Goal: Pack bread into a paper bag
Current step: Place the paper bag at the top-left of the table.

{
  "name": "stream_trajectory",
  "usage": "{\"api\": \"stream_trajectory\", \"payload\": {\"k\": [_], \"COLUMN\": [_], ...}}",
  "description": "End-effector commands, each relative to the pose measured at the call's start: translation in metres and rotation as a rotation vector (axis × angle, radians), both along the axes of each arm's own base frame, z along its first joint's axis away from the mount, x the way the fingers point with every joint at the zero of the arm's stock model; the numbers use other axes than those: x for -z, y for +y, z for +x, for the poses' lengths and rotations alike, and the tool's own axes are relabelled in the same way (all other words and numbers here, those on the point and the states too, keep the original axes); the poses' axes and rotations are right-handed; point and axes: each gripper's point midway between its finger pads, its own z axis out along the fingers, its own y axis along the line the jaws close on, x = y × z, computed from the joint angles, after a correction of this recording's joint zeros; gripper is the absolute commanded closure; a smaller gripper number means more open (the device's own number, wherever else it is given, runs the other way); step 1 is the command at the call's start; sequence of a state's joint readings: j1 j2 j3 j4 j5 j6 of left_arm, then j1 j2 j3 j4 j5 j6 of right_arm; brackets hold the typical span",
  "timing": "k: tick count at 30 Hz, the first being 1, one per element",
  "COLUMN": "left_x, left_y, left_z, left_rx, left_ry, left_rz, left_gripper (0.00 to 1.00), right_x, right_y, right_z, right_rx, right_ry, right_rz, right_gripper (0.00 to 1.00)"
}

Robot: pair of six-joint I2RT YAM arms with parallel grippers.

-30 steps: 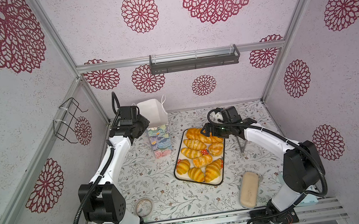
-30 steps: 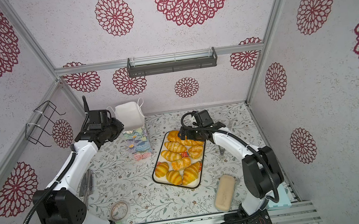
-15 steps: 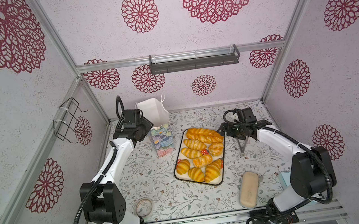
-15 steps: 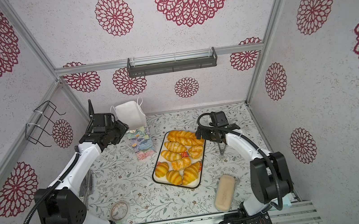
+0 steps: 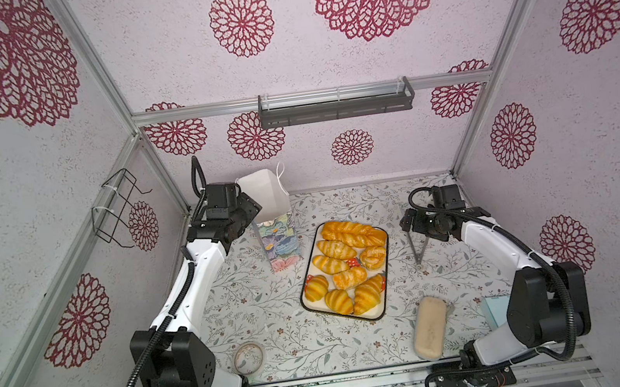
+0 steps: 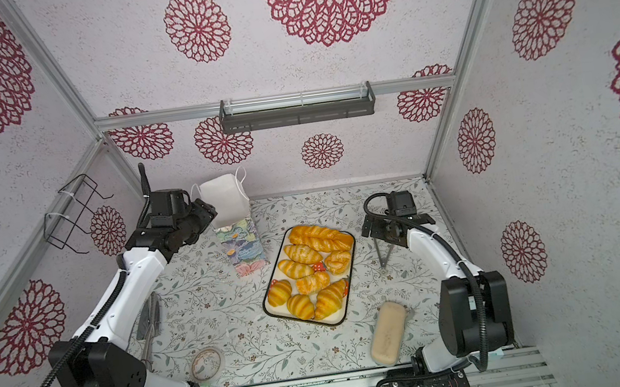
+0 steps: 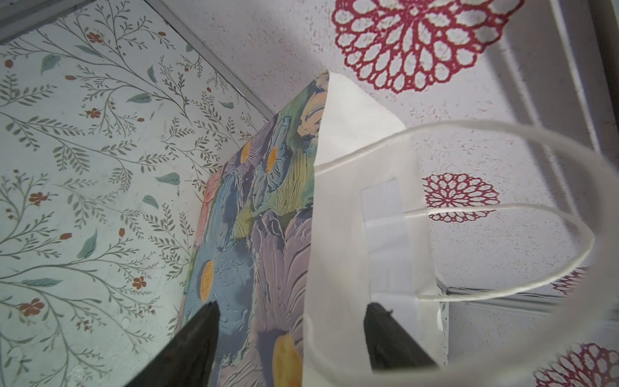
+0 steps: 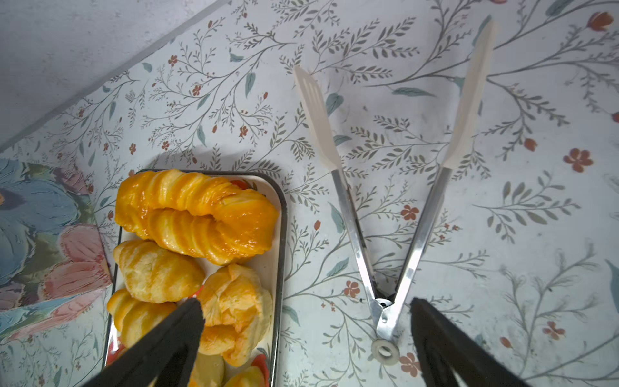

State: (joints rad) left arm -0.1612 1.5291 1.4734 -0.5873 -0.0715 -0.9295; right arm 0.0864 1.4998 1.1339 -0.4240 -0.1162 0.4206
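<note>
L gripper [image 7: 291, 305] has its fingers spread wide; the paper bag [image 5: 280, 239] rim is between them, not pinched. Bag stands just beside the tray [image 5: 386, 270]. The bread [image 5: 334, 263] lies on the tray. R gripper [image 8: 306, 303] spread wide too, empty, above tongs [image 8: 352, 221].

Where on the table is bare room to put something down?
Bare room lies in front of the paper bag, between the tray rim, the left arm and the round item. Another patch lies behind the tray, toward the back wall. Crowded: the tray, full of bread; tongs lie close beside it.
</note>
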Motion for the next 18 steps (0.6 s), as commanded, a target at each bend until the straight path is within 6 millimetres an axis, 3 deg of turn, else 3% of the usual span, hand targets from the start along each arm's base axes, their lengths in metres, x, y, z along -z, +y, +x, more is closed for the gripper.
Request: {"api": "stream_trajectory", "payload": {"k": [1,11,18], "left_x": [-0.01,-0.016,-0.017], "left_y": [0.005,0.019,0.014], "left_z": [-0.004,-0.011,-0.009], "left_rx": [-0.004,-0.008,0.039], "left_ry": [-0.004,0.0,0.0], "left_rz": [0.042,0.081,0.081], "left_gripper": [0.28,0.32,0.34], "right_x": [0.0,0.05,0.078], "right_y": [-0.021,-0.033,-0.032], "right_z": [0.005,0.023,0.03], "right_rx": [0.05,0.08,0.069], "right_ry": [0.006,0.114,0.157], "right_rz": [-0.07,-0.118,-0.129], "right_gripper": [0.01,0.01,0.01]}}
